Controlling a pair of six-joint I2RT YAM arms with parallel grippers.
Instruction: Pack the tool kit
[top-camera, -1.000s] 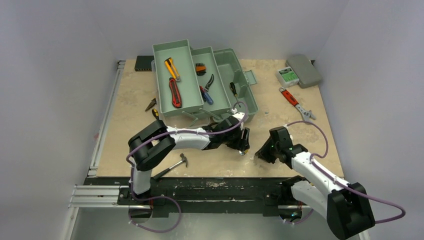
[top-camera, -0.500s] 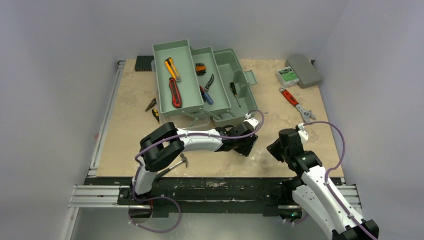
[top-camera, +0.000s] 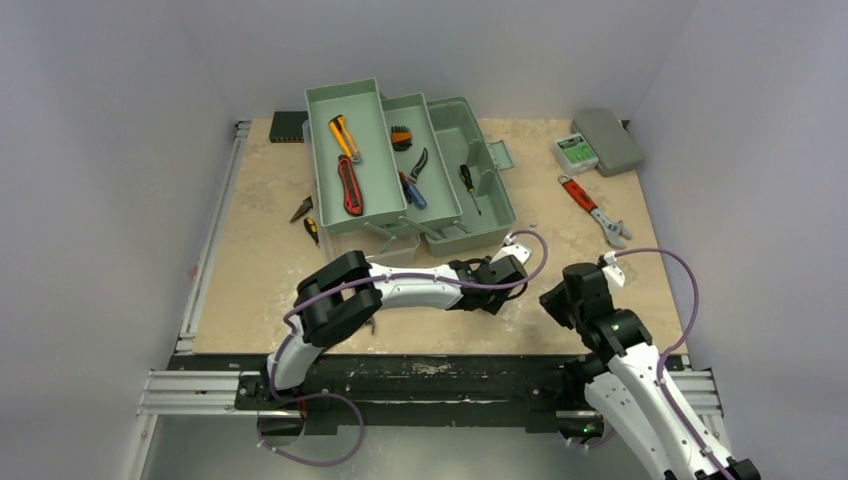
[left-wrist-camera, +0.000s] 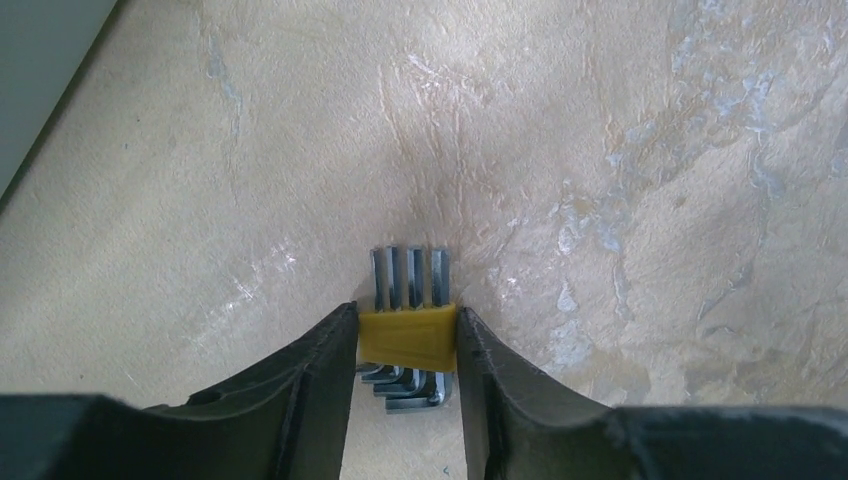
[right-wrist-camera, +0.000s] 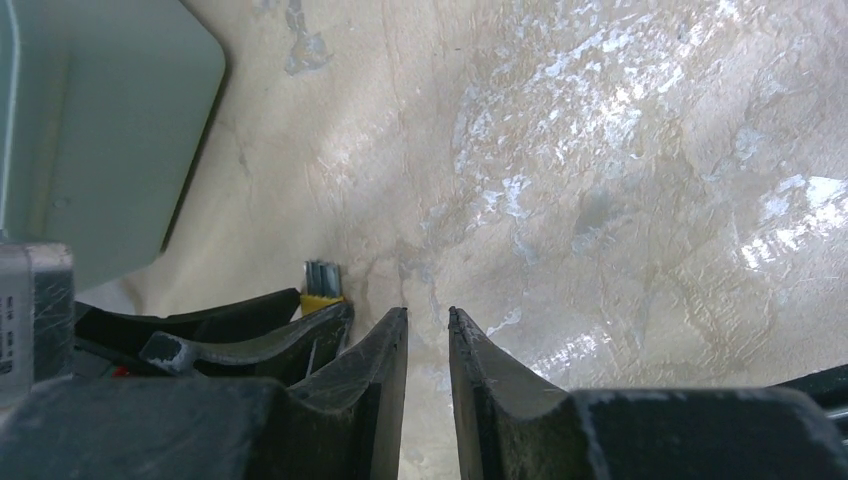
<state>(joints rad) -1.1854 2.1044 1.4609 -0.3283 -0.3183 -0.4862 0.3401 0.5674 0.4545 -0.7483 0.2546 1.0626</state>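
The sage-green toolbox (top-camera: 455, 125) stands open at the far middle of the tabletop (top-camera: 260, 270), its two trays folded out to the left. The left tray holds two knives, one yellow knife (top-camera: 343, 137) and one red knife (top-camera: 349, 186). The middle tray holds two things: an orange bit holder (top-camera: 401, 137) and black pliers (top-camera: 418, 163) with red and blue handles. The base holds one screwdriver (top-camera: 468, 185). Two small tools (top-camera: 301, 209) lie on the tabletop just left of the box. One red wrench (top-camera: 592, 207) lies well to its right, near one grey case (top-camera: 609, 141) and one small green-labelled box (top-camera: 574, 151) at the far right corner. On the near side of the toolbox, the left pincer (left-wrist-camera: 405, 312) is clenched on a hex key set (left-wrist-camera: 407, 340) low over the tabletop, one finger against each side of its yellow holder, with four key shafts showing beyond it. The right pincer (right-wrist-camera: 427, 318) hovers just to the right, released, a narrow gap between its two fingers with nothing in it
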